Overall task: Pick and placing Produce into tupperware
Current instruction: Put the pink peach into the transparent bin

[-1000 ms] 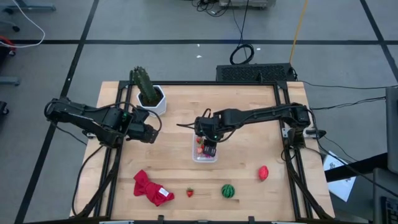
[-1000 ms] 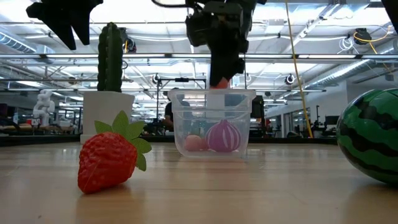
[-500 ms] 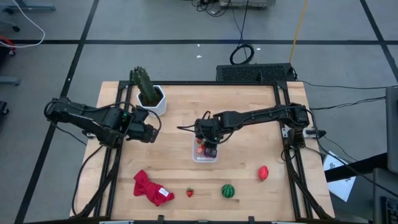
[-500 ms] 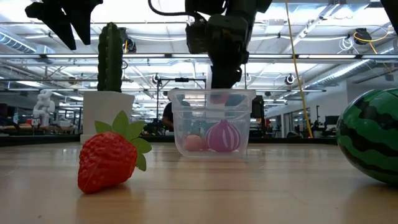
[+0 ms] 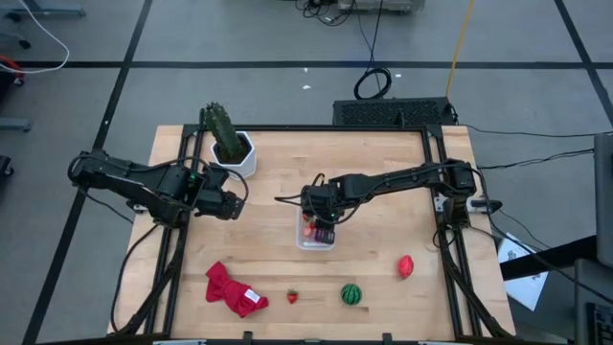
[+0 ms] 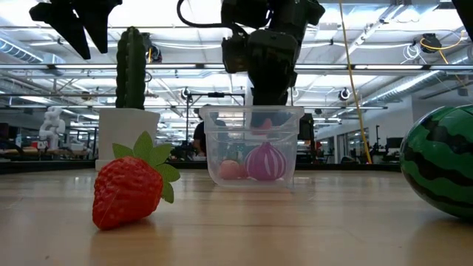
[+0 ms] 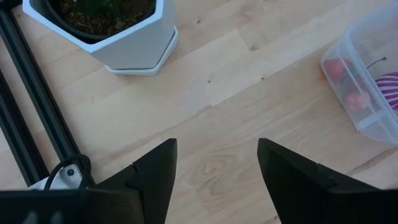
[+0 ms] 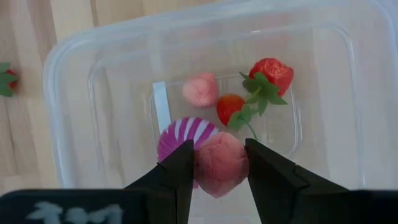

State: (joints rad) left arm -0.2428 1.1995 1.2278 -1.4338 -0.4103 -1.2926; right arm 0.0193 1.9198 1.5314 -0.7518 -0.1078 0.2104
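Note:
The clear tupperware (image 5: 316, 233) stands mid-table. In it lie a purple striped ball (image 8: 180, 135), a pink piece (image 8: 200, 90) and two red pieces with green stems (image 8: 273, 73). My right gripper (image 8: 221, 177) reaches down into the tub's mouth, shut on a pinkish-red round piece of produce (image 8: 221, 163). More produce rests on the table near the front edge: a strawberry (image 5: 292, 297), a watermelon ball (image 5: 351, 294) and a red piece (image 5: 406, 265). My left gripper (image 7: 216, 163) hangs open over bare wood, left of the tub. My right gripper pinches the pinkish-red piece by its two opposite sides (image 8: 202, 167) between its two fingers. The fingers come steeply from above. The piece hangs clear, just under the tub's rim (image 6: 263, 123) and above the purple ball.
A cactus in a white hexagonal pot (image 5: 230, 149) stands at the far left of the table. A red cloth (image 5: 233, 290) lies near the front left. Bare wood lies between the pot and the tub.
My right gripper has gone down with the pinkish-red piece. The piece was above the tub's rim and now hangs just inside the tub. The grip has stayed shut.

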